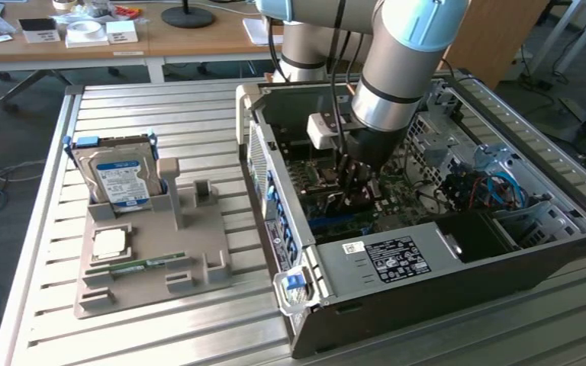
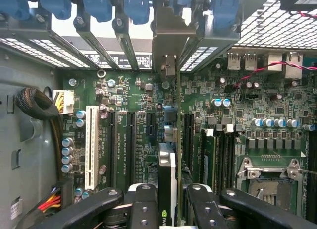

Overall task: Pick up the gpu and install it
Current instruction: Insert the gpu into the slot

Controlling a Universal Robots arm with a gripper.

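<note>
- The gripper (image 2: pixel 171 205) is closed on the gpu (image 2: pixel 167 172). The card is held on its edge between the two black fingers (image 2: pixel 143 204).
- The gpu is inside the open computer case (image 1: pixel 537 252), in the centre of the exterior view, just over the motherboard (image 2: pixel 133 90). Its metal bracket (image 2: pixel 168 35) is reaching the rear wall among the blue latches (image 2: pixel 96 3).
- Whether the card is already seated in a slot cannot be told.
- For a good insertion, it is judged that the card should be kept upright and parallel to the black slots (image 2: pixel 131 144). It should be pressed straight and evenly, without tilt.
- The arm (image 1: pixel 405 69) is brought down from the upper centre of the exterior view, with the wrist almost vertical and pointed into the case.
- The hard drive (image 1: pixel 120 179) is standing in its holder (image 1: pixel 140 293) on the exterior view's left, well apart.
</note>
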